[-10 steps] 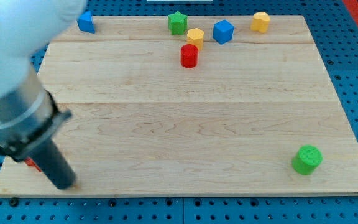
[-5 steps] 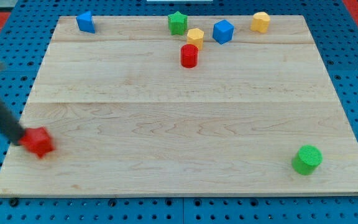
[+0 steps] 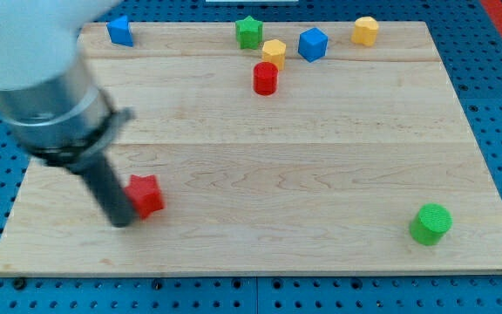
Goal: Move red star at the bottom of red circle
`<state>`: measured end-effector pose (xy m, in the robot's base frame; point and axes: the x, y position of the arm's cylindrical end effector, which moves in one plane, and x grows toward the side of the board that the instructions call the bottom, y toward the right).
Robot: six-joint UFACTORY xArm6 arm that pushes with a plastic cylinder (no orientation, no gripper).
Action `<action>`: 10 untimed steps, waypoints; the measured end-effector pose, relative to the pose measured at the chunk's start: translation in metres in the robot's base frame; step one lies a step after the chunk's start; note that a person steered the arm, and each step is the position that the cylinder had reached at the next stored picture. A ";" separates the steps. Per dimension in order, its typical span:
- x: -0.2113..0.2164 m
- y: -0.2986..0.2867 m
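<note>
The red star [image 3: 145, 194] lies on the wooden board [image 3: 260, 174] at the lower left. My tip [image 3: 121, 218] touches the star's left side, just below and left of it. The red circle [image 3: 266, 78] stands near the view's top, just right of centre, far up and to the right of the star. The arm's grey body covers the board's upper left corner.
Near the view's top sit a blue block [image 3: 119, 30], a green star [image 3: 249, 32], a yellow block [image 3: 274, 52], a blue cube [image 3: 313, 44] and a yellow block [image 3: 365, 30]. A green cylinder [image 3: 430, 223] stands at the lower right.
The red star has slid right along the board's lower left, from near the left edge. My tip followed it to the right and stays at its left side.
</note>
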<state>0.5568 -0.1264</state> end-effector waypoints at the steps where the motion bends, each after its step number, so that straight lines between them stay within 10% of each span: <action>1: -0.029 0.006; 4: -0.122 0.028; 10: -0.132 0.131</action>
<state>0.4244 0.0041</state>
